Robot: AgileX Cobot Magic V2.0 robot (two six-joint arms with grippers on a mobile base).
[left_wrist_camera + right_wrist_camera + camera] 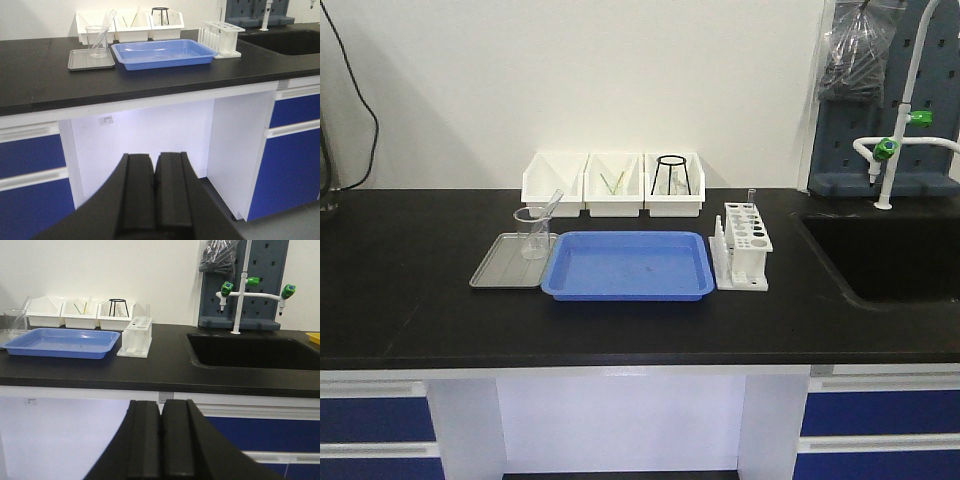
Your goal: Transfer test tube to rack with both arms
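Both end effectors (154, 159) (161, 405) (pads together) hover clear of counter edge (620, 358).

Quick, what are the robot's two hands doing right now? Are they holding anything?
Left gripper: closed, holding nothing.
Right gripper: closed, holding nothing.

Ahead of and above my left gripper (154, 160), the bench (40, 70) carries the tray (160, 52); the rack (220, 37) stands right of it, the beaker (97, 42) left, apparently holding the test tube (106, 25).
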